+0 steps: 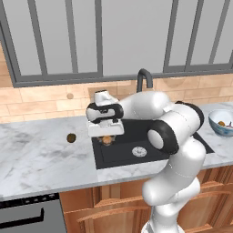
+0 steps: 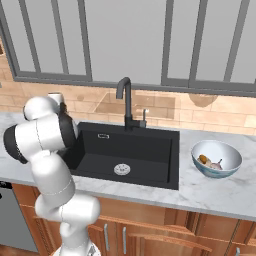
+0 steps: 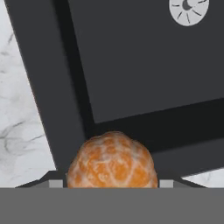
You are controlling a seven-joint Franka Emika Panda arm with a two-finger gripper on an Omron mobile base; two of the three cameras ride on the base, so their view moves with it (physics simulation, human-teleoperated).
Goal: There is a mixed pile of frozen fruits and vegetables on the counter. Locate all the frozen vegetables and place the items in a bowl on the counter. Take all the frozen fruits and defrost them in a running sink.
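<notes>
While over matte black rectangular sink (image 1: 150,148), end effector (image 1: 106,138) clamps dimpled peeled orange ball (image 3: 112,162); veined marble surface (image 1: 41,154) alongside.

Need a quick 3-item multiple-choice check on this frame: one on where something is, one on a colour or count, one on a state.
1. Where is the dark olive-brown ball?
A. in the sink
B. on the counter left of the sink
C. in the bowl

2. What colour is the sink basin?
A. black
B. steel
C. white

3. What is the gripper doing?
A. open and bare
B. shut on the orange ball
C. shut on the faucet

Key: 1 B, it lies on the counter marble apart from the basin. 2 A, matte black around a silver drain. 3 B, the orange ball sits between the fingers over the sink's left edge.
</notes>
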